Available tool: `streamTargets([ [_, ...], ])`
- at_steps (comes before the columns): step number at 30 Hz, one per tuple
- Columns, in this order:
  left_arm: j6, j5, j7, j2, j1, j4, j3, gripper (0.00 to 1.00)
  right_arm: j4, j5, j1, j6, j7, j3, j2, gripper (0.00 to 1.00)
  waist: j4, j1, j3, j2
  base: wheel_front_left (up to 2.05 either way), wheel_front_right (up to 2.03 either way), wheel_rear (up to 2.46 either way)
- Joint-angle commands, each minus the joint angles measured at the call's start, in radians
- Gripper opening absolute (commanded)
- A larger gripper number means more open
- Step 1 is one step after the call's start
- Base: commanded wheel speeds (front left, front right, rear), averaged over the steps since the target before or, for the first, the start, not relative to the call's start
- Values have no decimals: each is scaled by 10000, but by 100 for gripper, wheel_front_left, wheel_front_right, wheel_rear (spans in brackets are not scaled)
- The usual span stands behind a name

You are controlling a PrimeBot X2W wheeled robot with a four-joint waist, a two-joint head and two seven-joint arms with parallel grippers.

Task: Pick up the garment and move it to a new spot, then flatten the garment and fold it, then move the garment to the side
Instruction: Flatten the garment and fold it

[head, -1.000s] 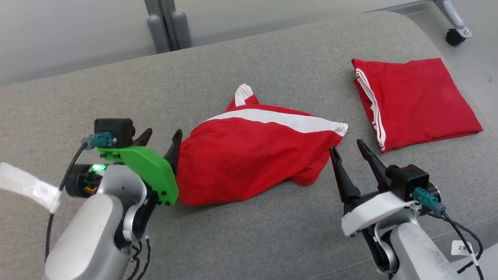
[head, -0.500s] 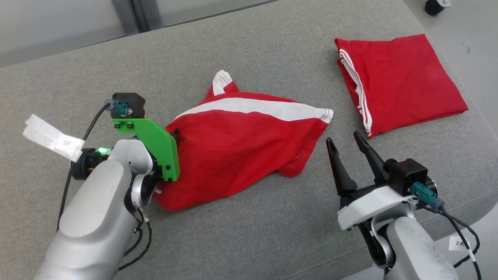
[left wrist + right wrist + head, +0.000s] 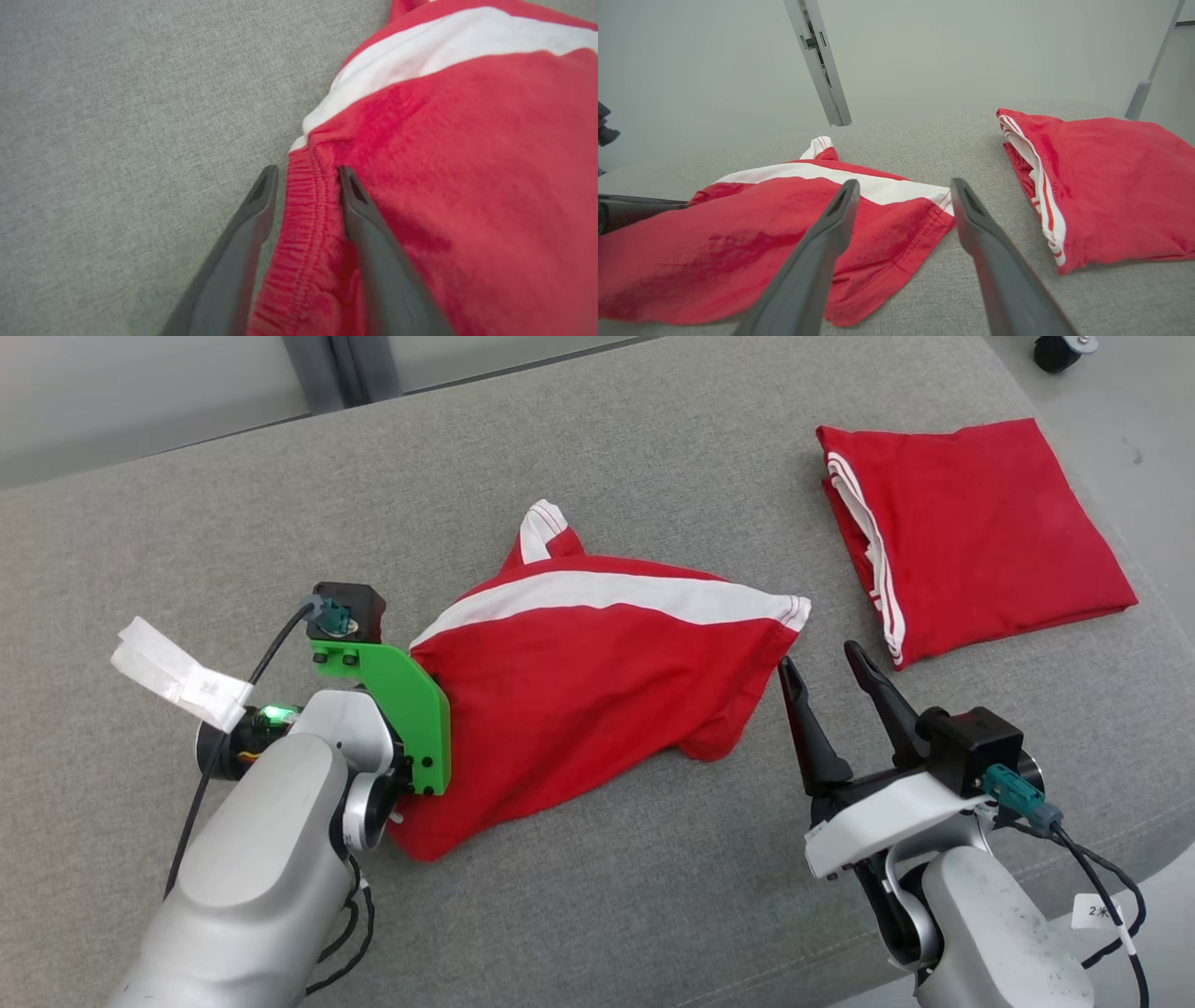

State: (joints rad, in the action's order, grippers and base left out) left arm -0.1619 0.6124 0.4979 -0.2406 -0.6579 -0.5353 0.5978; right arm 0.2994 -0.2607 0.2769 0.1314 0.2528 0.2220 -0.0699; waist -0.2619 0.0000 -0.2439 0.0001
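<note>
Left wrist view: left gripper (image 3: 307, 171) is straddling the gathered elastic waistband (image 3: 303, 219) of the red shorts (image 3: 467, 163), jaws parted, unclamped; right gripper (image 3: 818, 655) is hovering released beside the hem (image 3: 758, 658).

I read the crumpled red cloth garment with a white stripe (image 3: 579, 700) as soft and matt, the grey woven fabric surface (image 3: 653, 915) beneath as coarse-grained; at two o'clock, the folded red cloth garment (image 3: 990, 532) looks smoother.
</note>
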Motion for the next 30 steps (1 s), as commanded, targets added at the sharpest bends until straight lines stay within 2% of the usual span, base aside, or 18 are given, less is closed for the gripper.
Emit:
streamTargets([
  [1, 49, -23, -73, 10, -133, -122, -7, 0, 36, 44, 114, -16, 64, 2, 33, 100, 11, 0, 9, -1, 0, 0, 0],
  [7, 187, -73, -791, 166, -351, -242, -67, 0, 97, 31, 130, -16, 65, 7, 46, 100, 0, 0, 81, -1, 0, 0, 0],
  [11, 338, -343, -2286, 354, -807, -21, -207, 0, 154, 0, 145, -16, 77, 27, 55, 100, -42, 0, 158, -1, 0, 0, 0],
  [18, 1019, -484, -5103, 1228, -1795, 551, -321, 0, 288, -42, 36, -16, 104, 21, 74, 100, -74, 0, 433, -1, 0, 0, 0],
  [22, 1237, -378, -5877, 1535, -1871, 881, -212, 0, 340, -25, -115, -16, 108, -59, 65, 100, 18, 0, 644, -1, 0, 0, 0],
  [25, 1018, -425, -6051, 1437, -1365, 991, -167, 0, 317, -23, -257, -16, 113, -99, 33, 100, 142, 0, 789, -1, 0, 0, 0],
  [30, 290, -575, -6363, 656, 552, 1330, -229, 0, 243, 8, -459, -16, 57, -147, -26, 100, 498, 0, 956, -1, 0, 0, 0],
])
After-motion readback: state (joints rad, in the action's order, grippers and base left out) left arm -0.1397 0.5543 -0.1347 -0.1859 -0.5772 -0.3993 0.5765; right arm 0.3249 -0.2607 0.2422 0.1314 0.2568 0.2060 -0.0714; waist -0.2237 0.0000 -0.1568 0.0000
